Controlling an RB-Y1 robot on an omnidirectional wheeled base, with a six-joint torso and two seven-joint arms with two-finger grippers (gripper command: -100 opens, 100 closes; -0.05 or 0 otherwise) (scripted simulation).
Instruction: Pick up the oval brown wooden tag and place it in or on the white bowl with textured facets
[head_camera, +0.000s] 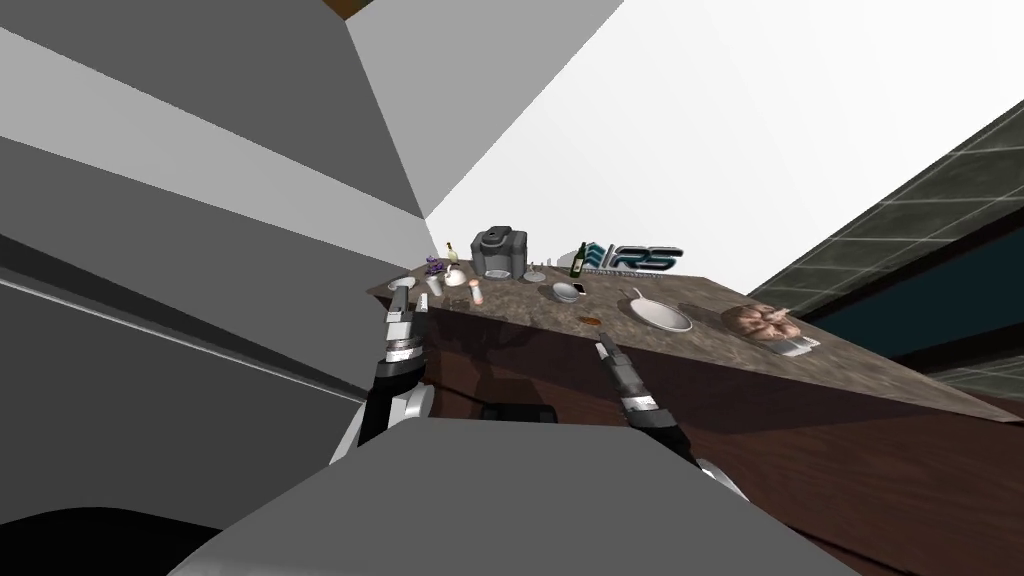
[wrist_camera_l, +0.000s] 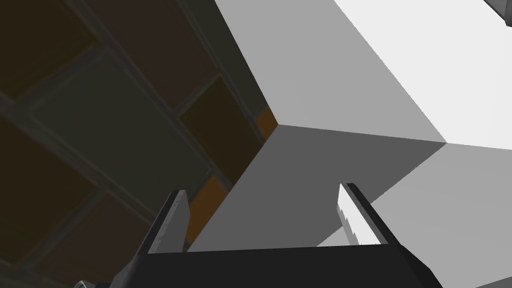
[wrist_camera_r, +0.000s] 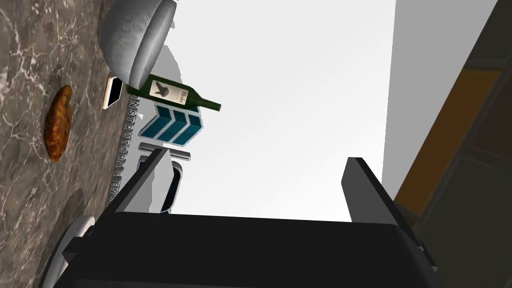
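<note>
Counter (wrist_camera_r: 20, 160): grey-brown marble pattern with white veins.
Counter front (head_camera: 800, 450): dark brown.
Tag (wrist_camera_r: 57, 123): mottled orange-brown.
Bowl (wrist_camera_r: 135, 40): pale grey-white, finely speckled.
Bottle (wrist_camera_r: 175, 94): dark green; white label with dark figure.
Sign (wrist_camera_r: 172, 125): teal chevron stripes, grey lettering.
Phone (wrist_camera_r: 112, 92): white edge, black face.

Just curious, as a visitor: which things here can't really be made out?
Bowl: cut off by the picture edge in the right wrist view; tiny in the head view.
White frying pan: mostly behind the dark body of the right claw, right wrist view.
Small items beside the coffee machine: too small in the head view to name.
</note>
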